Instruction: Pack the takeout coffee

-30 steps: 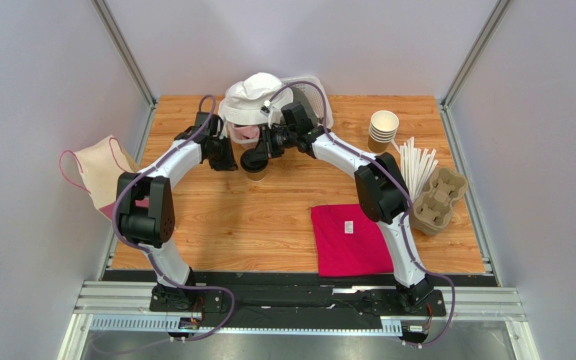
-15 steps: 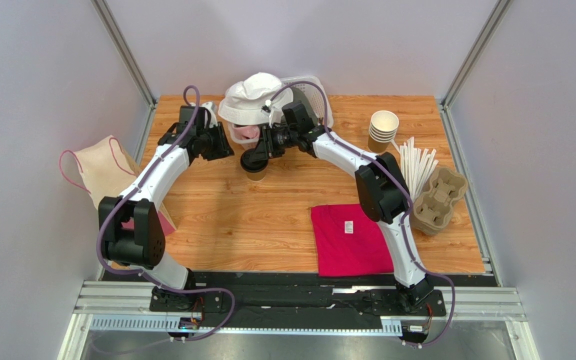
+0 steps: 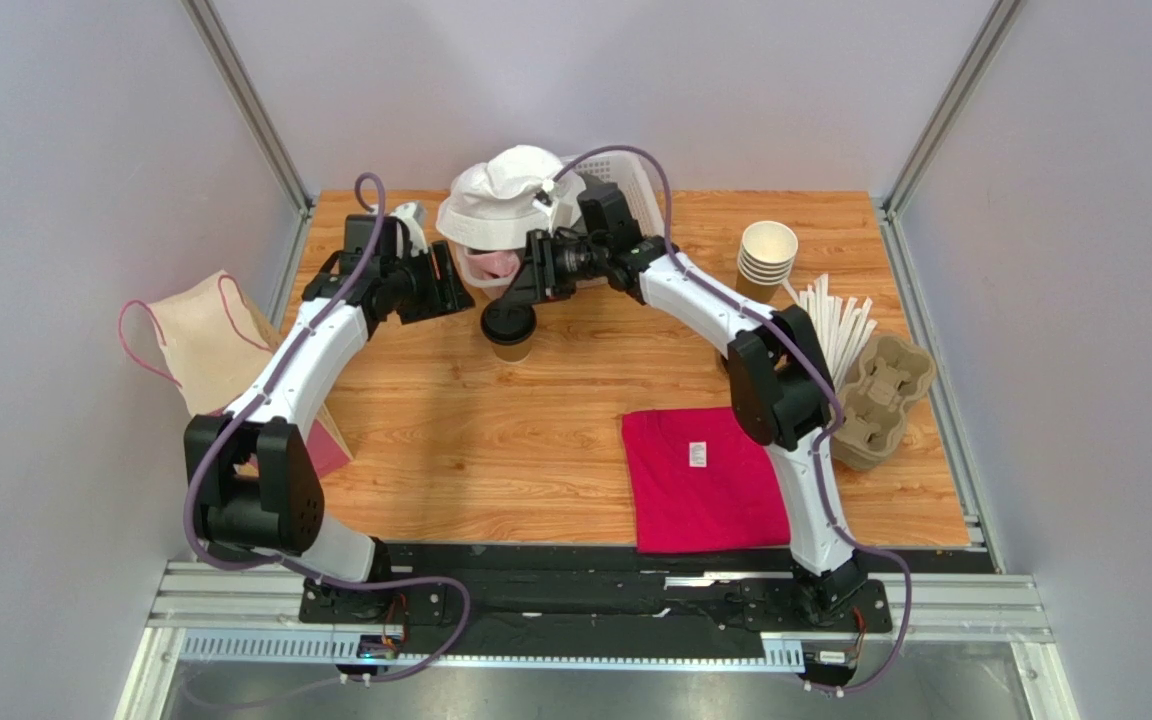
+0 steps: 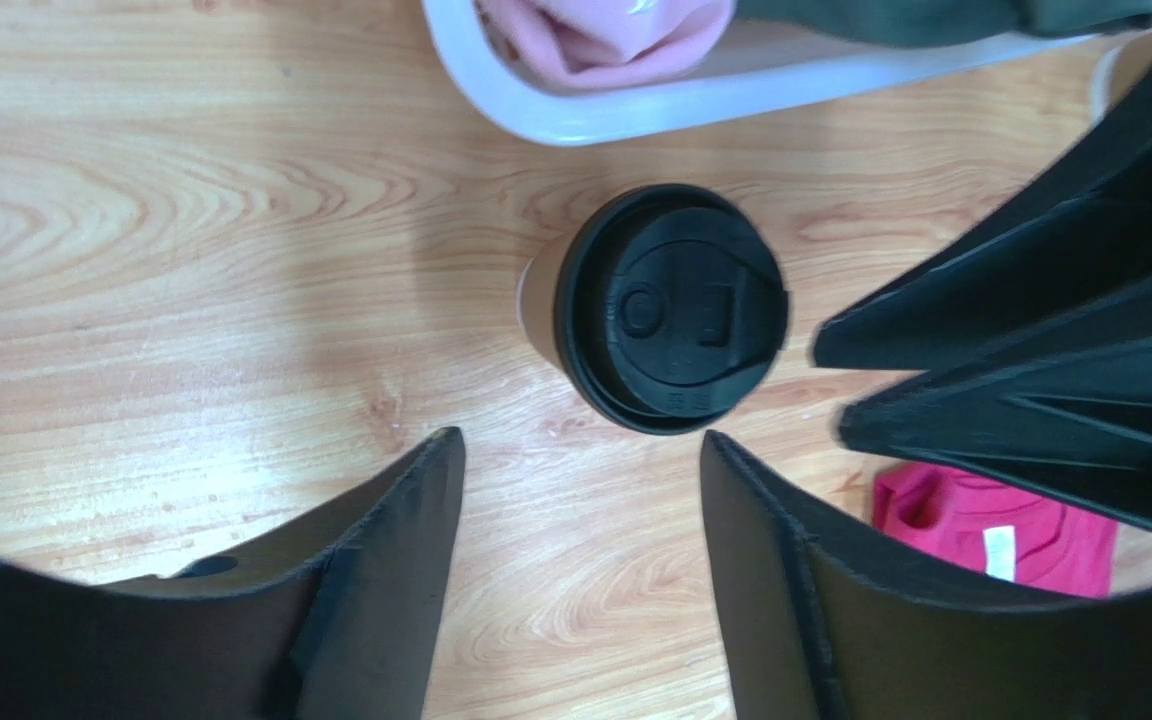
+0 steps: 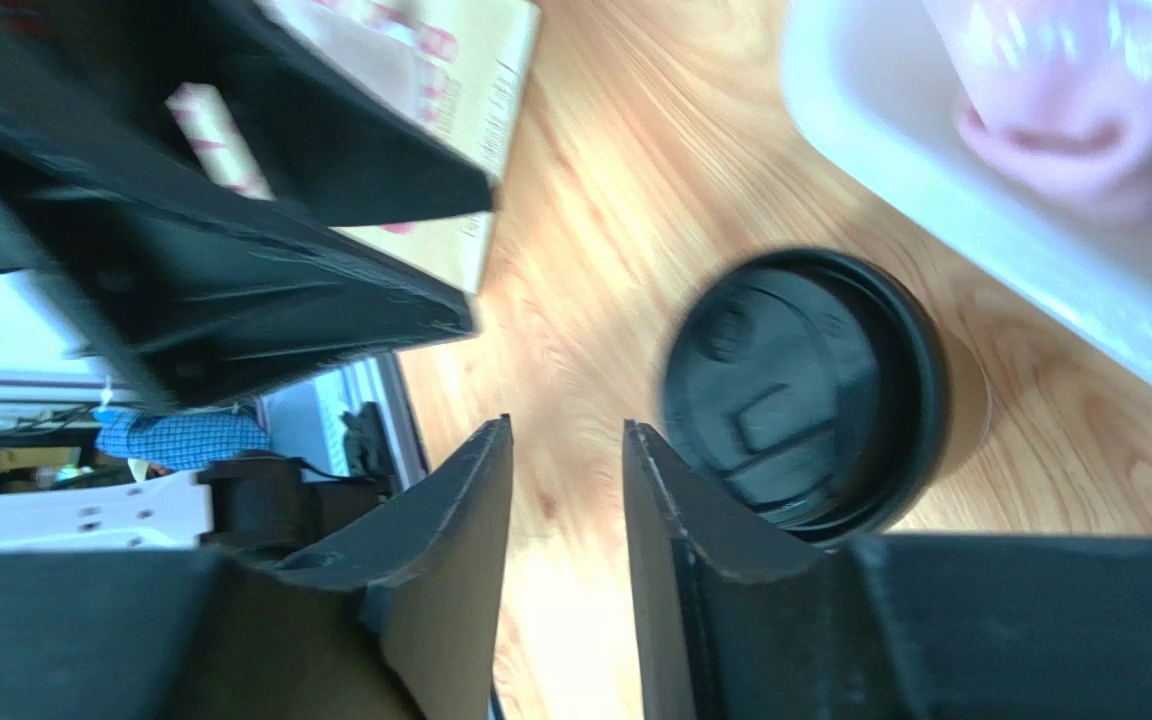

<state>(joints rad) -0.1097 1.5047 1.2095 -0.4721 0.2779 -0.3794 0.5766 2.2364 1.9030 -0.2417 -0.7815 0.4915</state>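
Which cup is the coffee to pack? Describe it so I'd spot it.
On the wooden table, find the white basket at the far edge. Just in front stands the takeout coffee: the only tan cup capped with a black lid, unlike the lidless stack to the right.

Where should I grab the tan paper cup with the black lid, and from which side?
Probably grip the small tan paper cup on its wall below the round black plastic lid, level, from the near side. It stands upright, the lid overhangs, and the white plastic basket crowds the far side.
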